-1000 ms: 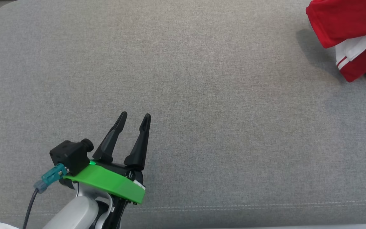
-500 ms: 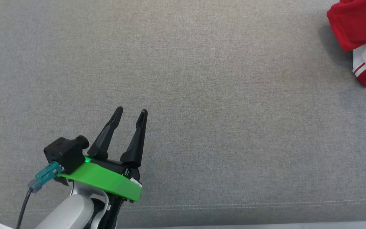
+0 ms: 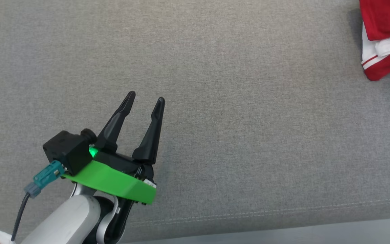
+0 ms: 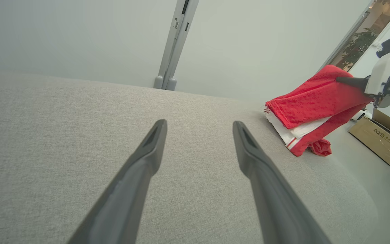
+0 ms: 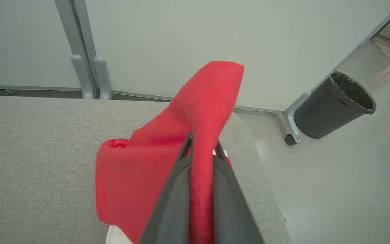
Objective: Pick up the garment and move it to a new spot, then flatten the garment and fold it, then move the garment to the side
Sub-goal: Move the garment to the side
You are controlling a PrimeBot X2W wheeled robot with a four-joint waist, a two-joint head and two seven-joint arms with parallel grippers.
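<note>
The garment [image 3: 383,17], red with a white panel and red-white striped trim, is bunched at the far right end of the grey cushion [image 3: 235,101]. In the right wrist view my right gripper [image 5: 201,145] is shut on a raised red fold of the garment [image 5: 147,162]. The left wrist view shows the garment [image 4: 313,98] pulled up at its right side by the right gripper [image 4: 340,80]. My left gripper [image 3: 146,98] hovers open over bare cushion, far left of the garment, and nothing is between its fingers [image 4: 151,142]. Lettering and number are hidden.
The cushion's front edge [image 3: 249,213] runs along the bottom of the head view. Past its right end lies pale floor with a black bin [image 5: 333,105] and a cardboard box [image 4: 379,140]. A grey post [image 4: 173,44] stands behind the cushion against a pale wall.
The head camera has shifted, so the garment sits farther up and right in its picture. The left gripper stays open and is a little higher in the picture.
</note>
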